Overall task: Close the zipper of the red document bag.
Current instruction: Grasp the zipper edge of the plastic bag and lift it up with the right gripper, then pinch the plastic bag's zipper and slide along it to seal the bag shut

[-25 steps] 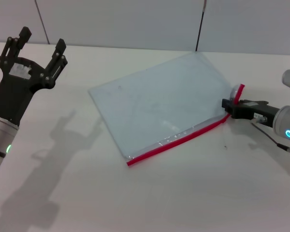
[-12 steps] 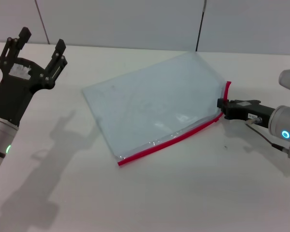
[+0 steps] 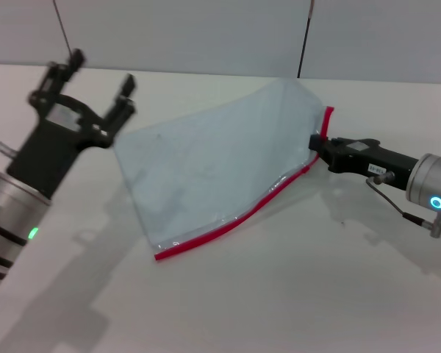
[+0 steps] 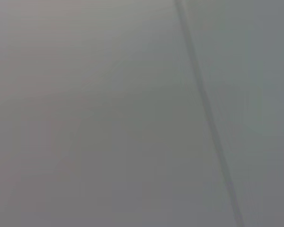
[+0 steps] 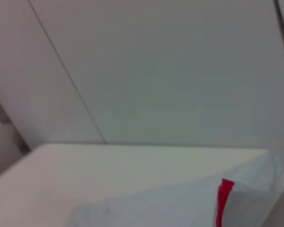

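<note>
The red document bag (image 3: 206, 165) is a pale-blue translucent pouch lying slantwise on the white table (image 3: 294, 294). Its right corner is lifted off the surface. The zipper (image 3: 228, 224) is a red strip along the near long edge that bends upward at the right end. My right gripper (image 3: 316, 147) is shut on that raised zipper corner. In the right wrist view the bag (image 5: 170, 208) and the zipper's red end (image 5: 223, 198) show low in the picture. My left gripper (image 3: 101, 73) hovers open beside the bag's far left corner, holding nothing.
A grey panelled wall (image 3: 206, 33) with a dark seam (image 3: 303, 37) stands behind the table. The left wrist view shows only grey wall (image 4: 85, 113). My left arm's shadow (image 3: 95, 243) falls on the table's near left.
My right gripper moved left and up, dragging the bag leftward and raising its right corner. My left arm swung right toward the bag's far left corner.
</note>
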Robot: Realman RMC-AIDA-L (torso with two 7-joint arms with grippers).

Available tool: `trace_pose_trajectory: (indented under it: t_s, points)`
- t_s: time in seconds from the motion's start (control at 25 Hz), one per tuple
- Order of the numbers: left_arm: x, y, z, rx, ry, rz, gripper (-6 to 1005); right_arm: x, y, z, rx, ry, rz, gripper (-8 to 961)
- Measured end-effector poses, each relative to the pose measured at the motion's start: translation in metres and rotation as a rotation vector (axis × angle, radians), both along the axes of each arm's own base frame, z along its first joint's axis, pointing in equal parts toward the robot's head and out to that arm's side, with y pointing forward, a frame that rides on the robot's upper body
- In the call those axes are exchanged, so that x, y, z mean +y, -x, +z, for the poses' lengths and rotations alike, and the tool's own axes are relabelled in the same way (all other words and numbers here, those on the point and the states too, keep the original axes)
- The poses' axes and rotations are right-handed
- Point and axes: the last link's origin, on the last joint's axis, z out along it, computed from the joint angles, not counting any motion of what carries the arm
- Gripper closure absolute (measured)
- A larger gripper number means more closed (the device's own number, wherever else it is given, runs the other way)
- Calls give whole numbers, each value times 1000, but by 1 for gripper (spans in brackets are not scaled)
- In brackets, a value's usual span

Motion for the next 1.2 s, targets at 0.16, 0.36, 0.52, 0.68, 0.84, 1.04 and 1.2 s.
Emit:
trace_pose_trajectory:
  t_s: [0.16,0.36,0.52,0.68,0.84,1.04,1.2]
  points:
    - [1,-13,-16,65,82,-76,209,0,14,0,58,2,45,937]
    - [2,-26,-37,131,170,-129,209,2,34,-4,116,16,98,937]
    - [2,-34,-50,181,200,-153,208,3,50,-10,142,39,130,938]
    - [1,-39,-60,224,215,-164,209,5,63,-13,166,52,152,939]
    - [0,-42,-68,266,211,-167,209,4,73,-14,204,58,173,933]
    - [0,-42,-74,325,189,-164,210,2,83,-15,228,76,206,926]
    - [-1,-43,-76,365,160,-169,211,0,88,-18,235,96,225,921]
